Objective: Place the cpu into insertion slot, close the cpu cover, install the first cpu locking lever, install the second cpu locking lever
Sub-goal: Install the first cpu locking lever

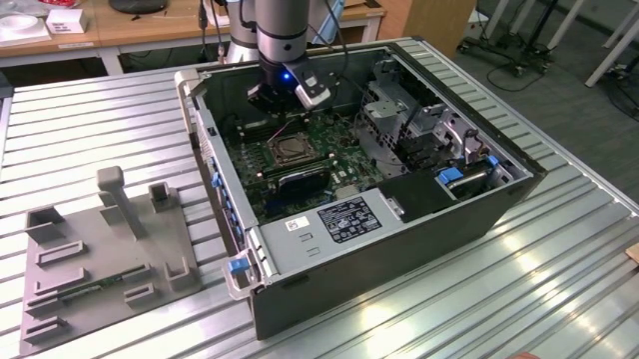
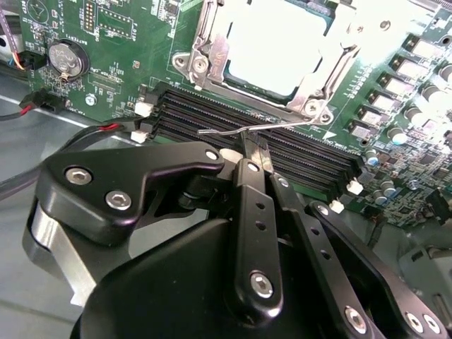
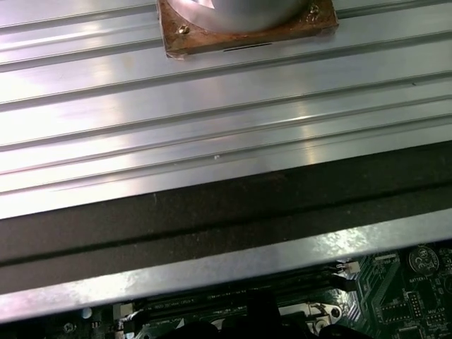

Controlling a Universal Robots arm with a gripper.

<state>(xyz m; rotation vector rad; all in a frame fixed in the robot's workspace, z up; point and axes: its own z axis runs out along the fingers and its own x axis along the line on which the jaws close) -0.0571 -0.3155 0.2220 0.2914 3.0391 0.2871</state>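
Beyond the tool point(image 2: 253, 143) in the second wrist view, cpu point(image 2: 275, 42) under cpu cover point(image 2: 209, 42)

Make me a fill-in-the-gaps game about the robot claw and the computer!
The circuit board is coloured ____.
The cpu lies under the silvery cpu ____.
The claw is nearest a thin metal ____ beside the long black memory slots.
In the exterior view, the computer case lies on a ribbed metal ____.
Missing words: green, cover, lever, table.
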